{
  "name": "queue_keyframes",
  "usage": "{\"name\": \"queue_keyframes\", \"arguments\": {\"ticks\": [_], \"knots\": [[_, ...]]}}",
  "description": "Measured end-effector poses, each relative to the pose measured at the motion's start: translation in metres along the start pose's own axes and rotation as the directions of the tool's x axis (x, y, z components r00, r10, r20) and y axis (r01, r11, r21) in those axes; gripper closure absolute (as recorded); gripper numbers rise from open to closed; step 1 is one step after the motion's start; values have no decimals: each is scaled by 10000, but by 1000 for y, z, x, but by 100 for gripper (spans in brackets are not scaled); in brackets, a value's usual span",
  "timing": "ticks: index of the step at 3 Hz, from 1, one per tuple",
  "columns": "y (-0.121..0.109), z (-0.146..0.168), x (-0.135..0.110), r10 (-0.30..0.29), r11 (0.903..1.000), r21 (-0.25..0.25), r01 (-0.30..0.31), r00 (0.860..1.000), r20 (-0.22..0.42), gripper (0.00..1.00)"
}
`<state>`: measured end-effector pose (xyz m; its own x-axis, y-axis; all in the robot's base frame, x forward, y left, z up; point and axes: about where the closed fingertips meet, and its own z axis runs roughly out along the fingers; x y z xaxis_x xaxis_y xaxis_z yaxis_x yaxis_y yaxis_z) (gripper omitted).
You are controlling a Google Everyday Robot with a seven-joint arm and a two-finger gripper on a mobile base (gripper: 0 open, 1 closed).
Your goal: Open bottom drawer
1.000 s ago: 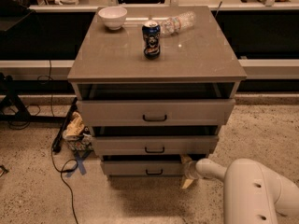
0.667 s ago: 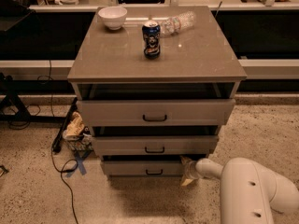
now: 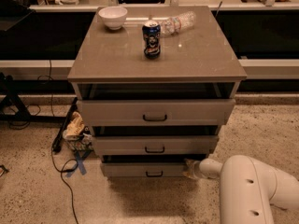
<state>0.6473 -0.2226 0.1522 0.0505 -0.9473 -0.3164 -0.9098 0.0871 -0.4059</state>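
The bottom drawer [image 3: 140,170] is the narrowest grey-taupe front, lowest on the cabinet, with a small black bar handle [image 3: 154,174]. It stands slightly out, with a dark gap above it. My gripper [image 3: 190,168] is at the drawer's right end, touching or just beside its front corner, at the tip of my white arm [image 3: 252,190] that comes in from the lower right.
The mid-width drawer [image 3: 154,145] and the widest top drawer [image 3: 155,112] above are also pulled out a little. A white bowl [image 3: 112,17], a can [image 3: 151,39] and a lying plastic bottle [image 3: 180,22] are on the cabinet top. Cables and a crumpled bag [image 3: 74,127] lie on the floor at the left.
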Motion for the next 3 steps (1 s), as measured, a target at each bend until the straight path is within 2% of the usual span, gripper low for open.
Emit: {"name": "queue_keyframes", "arguments": {"ticks": [1,2,3], "knots": [[-2,-4,-1,0,10000,0,0,10000,0,89],[-4,-8,-3,1,10000,-1,-1,10000,0,100],[-3,-8,-3,3,10000,-5,-3,10000,2,100]]}}
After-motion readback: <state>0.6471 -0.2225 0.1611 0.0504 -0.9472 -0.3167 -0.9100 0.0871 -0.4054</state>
